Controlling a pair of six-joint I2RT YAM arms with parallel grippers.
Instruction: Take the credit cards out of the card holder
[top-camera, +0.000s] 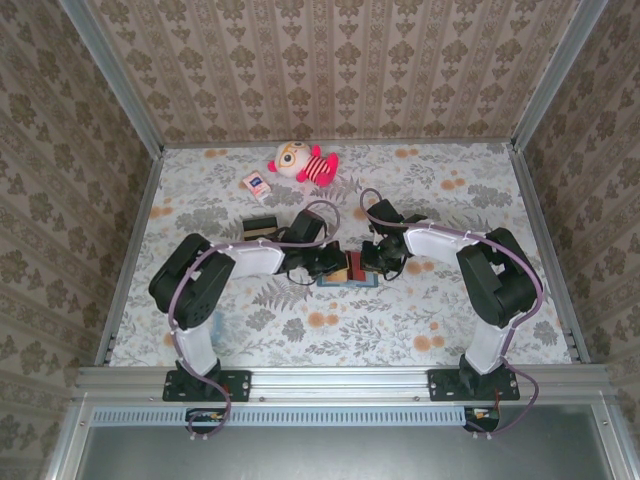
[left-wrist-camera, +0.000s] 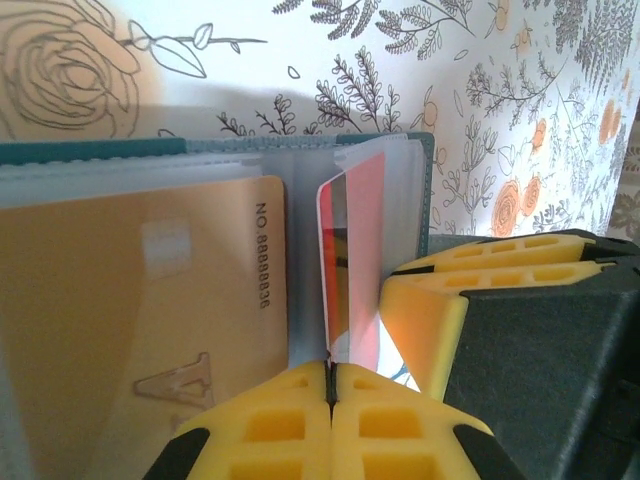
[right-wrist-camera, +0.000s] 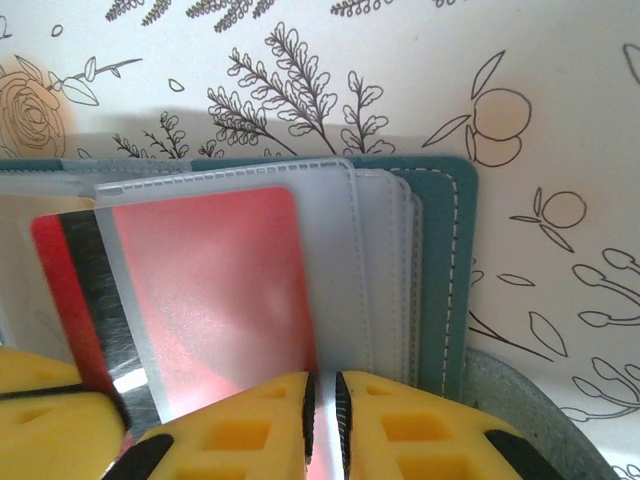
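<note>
I'm easing out the red card (left-wrist-camera: 355, 250), left claw (left-wrist-camera: 330, 378) pinching it, right claw (right-wrist-camera: 322, 385) part open over the card holder (right-wrist-camera: 440, 260); next likely needing a straight pull.

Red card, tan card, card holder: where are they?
red card (right-wrist-camera: 92, 290), right wrist view, exposed black stripe
tan card (left-wrist-camera: 130, 320), left wrist view, face middle
card holder (right-wrist-camera: 442, 260), right wrist view, stitched teal edge

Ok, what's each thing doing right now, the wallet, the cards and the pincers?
card holder: open.
red card: sticking partly out of its clear sleeve.
tan card: flat inside the holder.
left pincer: shut on the red card.
right pincer: part open over the clear sleeve.
</note>
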